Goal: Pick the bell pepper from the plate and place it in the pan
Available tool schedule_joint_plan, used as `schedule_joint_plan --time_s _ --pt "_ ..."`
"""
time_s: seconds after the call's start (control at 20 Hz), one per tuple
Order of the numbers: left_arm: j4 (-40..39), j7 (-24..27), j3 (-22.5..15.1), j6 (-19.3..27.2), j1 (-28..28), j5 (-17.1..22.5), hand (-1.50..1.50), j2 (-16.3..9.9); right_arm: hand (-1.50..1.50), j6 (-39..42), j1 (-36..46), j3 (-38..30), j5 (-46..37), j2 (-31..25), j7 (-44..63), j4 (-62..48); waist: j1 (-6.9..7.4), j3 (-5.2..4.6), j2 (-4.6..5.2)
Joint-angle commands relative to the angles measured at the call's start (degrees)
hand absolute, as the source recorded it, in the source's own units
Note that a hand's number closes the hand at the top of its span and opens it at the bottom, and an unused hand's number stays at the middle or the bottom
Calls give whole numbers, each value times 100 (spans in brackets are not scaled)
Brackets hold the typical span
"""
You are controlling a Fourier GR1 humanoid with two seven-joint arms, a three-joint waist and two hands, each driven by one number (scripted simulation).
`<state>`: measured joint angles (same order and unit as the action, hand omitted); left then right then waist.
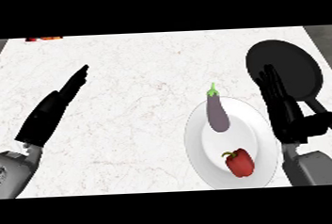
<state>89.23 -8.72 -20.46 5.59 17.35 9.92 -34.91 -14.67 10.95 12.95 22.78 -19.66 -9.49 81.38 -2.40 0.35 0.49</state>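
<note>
Both hands empty: right hand (281,106) straight-fingered beside the plate (198,145) (bell pepper (239,162) untouched), left hand (57,102) likewise.

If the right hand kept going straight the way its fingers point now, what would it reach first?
Probably the black pan: the right hand points up the view, its fingers already overlapping the pan's rim. Its height above the pan is unclear.

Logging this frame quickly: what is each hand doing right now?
Left hand: open, fingers straight, holding nothing.
Right hand: open, holding nothing, beside the plate.
</note>
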Motion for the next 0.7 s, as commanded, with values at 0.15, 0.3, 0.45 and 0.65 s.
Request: schedule_joint_plan --time_s 0.15,0.3,0.45,0.65 --pt "163 482 117 536 -282 216 0 816 150 2349 472 775 390 -366 -516 972 459 -41 -111" --pt "180 672 121 772 -537 579 0 1449 150 2371 881 649 -1105 -1632 -990 933 352 -95 -127" --pt "84 1369 185 944 -1015 531 0 1742 -150 3975 -41 324 -29 -1795 -2197 509 247 -24 -19" --pt "215 1358 -135 1145 -1085 276 0 2031 -150 4902 151 -150 -559 -2603 -3358 8 276 -20 -31"
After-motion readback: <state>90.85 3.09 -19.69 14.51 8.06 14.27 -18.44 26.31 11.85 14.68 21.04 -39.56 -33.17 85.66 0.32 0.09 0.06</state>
